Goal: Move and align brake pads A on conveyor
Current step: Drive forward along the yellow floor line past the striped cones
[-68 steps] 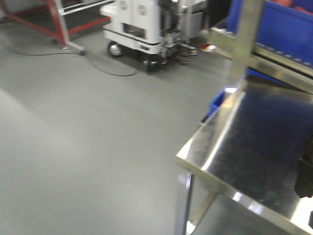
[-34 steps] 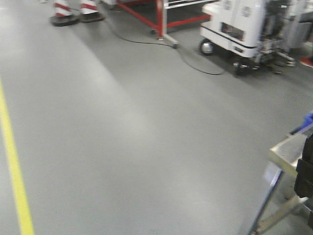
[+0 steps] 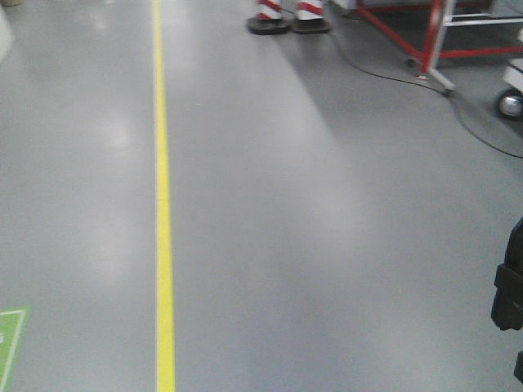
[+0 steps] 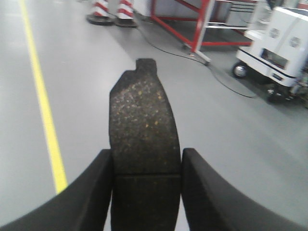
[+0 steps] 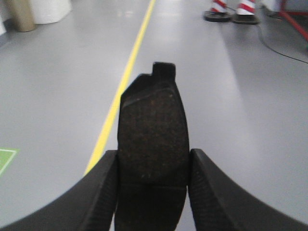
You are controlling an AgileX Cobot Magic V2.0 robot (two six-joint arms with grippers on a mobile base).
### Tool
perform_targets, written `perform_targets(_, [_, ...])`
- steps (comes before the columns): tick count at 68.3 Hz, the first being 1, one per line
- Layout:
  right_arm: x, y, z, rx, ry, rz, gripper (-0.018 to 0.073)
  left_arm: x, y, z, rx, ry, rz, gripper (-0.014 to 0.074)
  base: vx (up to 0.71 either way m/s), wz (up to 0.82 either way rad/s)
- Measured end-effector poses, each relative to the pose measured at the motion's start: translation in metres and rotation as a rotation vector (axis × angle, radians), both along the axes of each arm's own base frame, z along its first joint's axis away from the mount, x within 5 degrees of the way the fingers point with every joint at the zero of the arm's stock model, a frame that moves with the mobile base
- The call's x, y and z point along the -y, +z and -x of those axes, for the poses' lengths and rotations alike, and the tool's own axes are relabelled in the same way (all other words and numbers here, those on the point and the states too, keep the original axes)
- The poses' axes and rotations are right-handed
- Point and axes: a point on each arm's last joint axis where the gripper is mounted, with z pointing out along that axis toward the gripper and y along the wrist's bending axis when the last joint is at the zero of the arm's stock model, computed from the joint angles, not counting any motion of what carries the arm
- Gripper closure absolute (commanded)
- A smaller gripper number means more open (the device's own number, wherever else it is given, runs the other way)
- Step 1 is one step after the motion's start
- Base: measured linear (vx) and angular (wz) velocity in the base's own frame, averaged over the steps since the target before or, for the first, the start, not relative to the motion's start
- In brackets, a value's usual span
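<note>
My left gripper is shut on a dark-grey brake pad A that sticks out ahead over the grey floor, its end tab pointing away. A second brake pad A is clamped the same way in my right gripper, which is shut on its sides near the middle groove. In the front view only a black part of one arm shows at the right edge. The conveyor is out of view.
A yellow floor line runs up the grey floor. Red-and-white cones stand at the far end, beside a red metal frame and a black cable. A white wheeled machine stands at the right.
The front view has swung left: the steel table and the white machine have slid out to the right, and the yellow line and cones have come into view.
</note>
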Motion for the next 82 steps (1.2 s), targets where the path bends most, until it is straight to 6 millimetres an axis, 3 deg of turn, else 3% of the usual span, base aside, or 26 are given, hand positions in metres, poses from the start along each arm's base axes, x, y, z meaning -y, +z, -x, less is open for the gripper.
perform_targets(38, [0.0,0.0,0.0,0.0,0.0,0.0,0.0564,-0.0002,0.0001,0.0005,0.003,0.0,0.001,0.0603,0.11,0.41])
perform_targets(82, [0.0,0.0,0.0001,0.0,0.0,0.0,0.0564,-0.0002,0.0001,0.0005,0.003,0.0,0.001,0.0603,0.37,-0.05])
